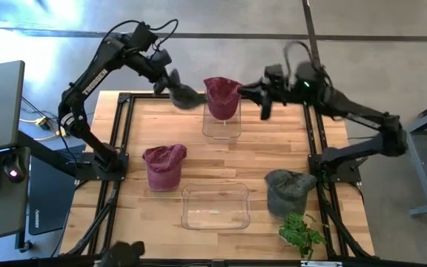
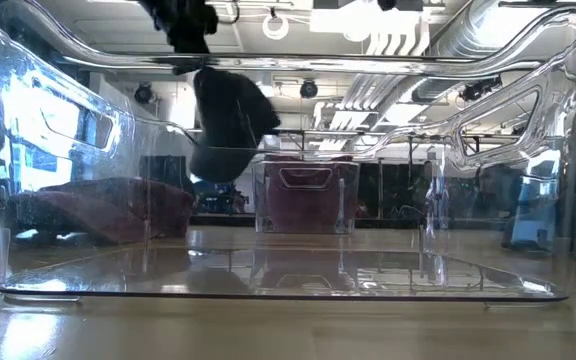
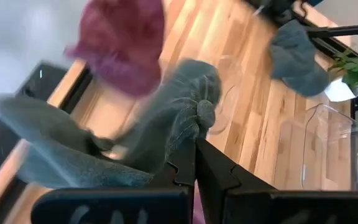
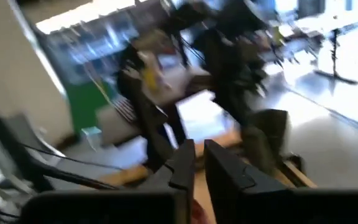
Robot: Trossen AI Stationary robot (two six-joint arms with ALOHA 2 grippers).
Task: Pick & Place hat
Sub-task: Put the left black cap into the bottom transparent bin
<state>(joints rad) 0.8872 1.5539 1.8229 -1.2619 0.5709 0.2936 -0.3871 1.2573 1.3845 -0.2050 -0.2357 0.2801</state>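
The left gripper (image 1: 175,87), clenched on a grey hat (image 1: 187,96), carried it at 11 o'clock, just left of the far bin (image 1: 222,124). Next: swing it over the bin. The right gripper (image 1: 264,100) hovered at 1 o'clock, fingers nearly together.

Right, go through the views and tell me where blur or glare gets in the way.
Right wrist view: motion smear throughout, room and table edge streaked. Left wrist view: the grey hat in the left tool and the maroon hat are smeared; the far table is sharper. Low view: the clear bin's wall fills the frame, with reflections and ceiling-light glare. High view: even light, mild blur at both tools.
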